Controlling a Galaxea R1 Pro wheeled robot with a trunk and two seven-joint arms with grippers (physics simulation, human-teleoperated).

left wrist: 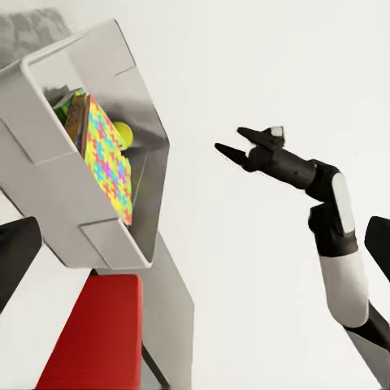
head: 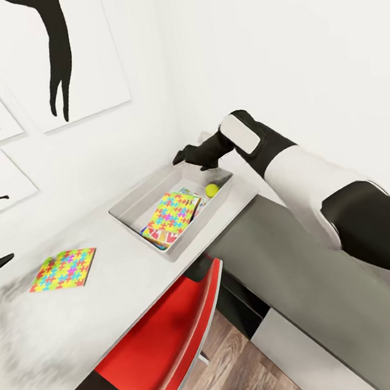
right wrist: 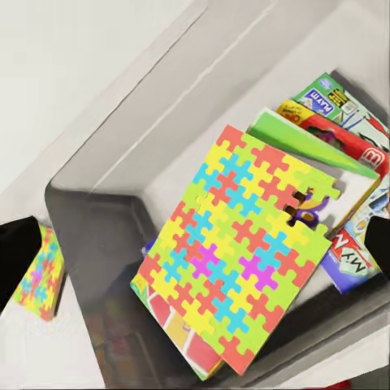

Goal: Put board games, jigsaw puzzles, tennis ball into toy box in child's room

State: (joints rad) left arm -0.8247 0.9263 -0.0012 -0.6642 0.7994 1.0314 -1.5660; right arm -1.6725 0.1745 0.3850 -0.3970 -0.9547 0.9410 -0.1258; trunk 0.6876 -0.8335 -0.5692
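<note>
A long pale grey-white counter [head: 79,298] runs along a white wall hung with black silhouette pictures [head: 60,49]. On it sits a shallow light grey toy box with sloping sides and a flared rim [head: 135,198]. The robot's right arm, black and white, reaches across a lower dark grey cabinet section [head: 304,266], and its right jaws [head: 185,157] hover over the far rim of the toy box; seen from the left wrist camera they stand parted, with nothing between them [left wrist: 244,144]. Below and just ahead of those jaws, inside the box, a thin flat jigsaw puzzle patterned in yellow, pink, blue and orange pieces [head: 171,213] lies tilted on top of a stack of flat card game boxes [right wrist: 341,122], whose printed edges stick out from beneath it. A small yellow-green tennis ball [head: 211,189] rests in the box just beside the puzzle, nearly under the jaws. A second jigsaw-patterned flat [head: 63,270] lies on the bare counter, well apart from the jaws and outside the box. Whether the left jaws are parted or closed cannot be told. A red chair [head: 166,341] is tucked under the counter above a wood-plank floor [head: 245,374].
</note>
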